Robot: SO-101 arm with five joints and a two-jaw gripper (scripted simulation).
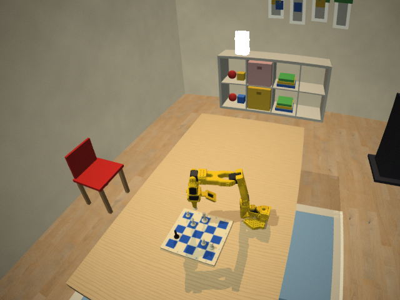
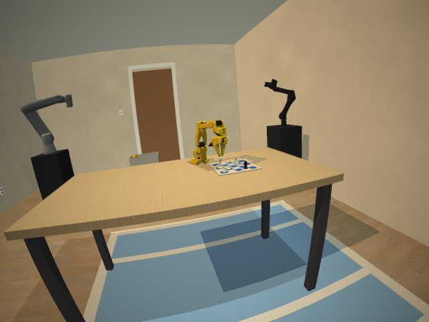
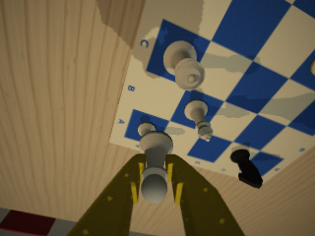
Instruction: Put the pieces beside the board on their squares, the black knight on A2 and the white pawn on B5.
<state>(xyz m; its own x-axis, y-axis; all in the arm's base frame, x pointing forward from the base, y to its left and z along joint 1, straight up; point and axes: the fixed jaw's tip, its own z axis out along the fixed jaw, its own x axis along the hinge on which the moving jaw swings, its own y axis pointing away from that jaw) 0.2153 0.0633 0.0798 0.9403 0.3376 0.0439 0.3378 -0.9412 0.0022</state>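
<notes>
My gripper (image 1: 195,206) is shut on the white pawn (image 3: 154,164), gripped around its stem with its base pointing down. It hangs a little above the far left corner of the blue and cream board (image 1: 197,234), by the edge lettered A, B, C. In the wrist view a small white piece (image 3: 146,129) stands on the blue corner square of row A, just past the held pawn. The black knight (image 3: 246,167) stands upright on a pale square of row A near the board's edge; it also shows in the top view (image 1: 175,234).
Other white pieces stand on the board: a large one (image 3: 184,66) in row C, one (image 3: 198,116) beside it, and two (image 1: 203,242) (image 1: 211,247) near the front right. The arm's base (image 1: 256,217) sits right of the board.
</notes>
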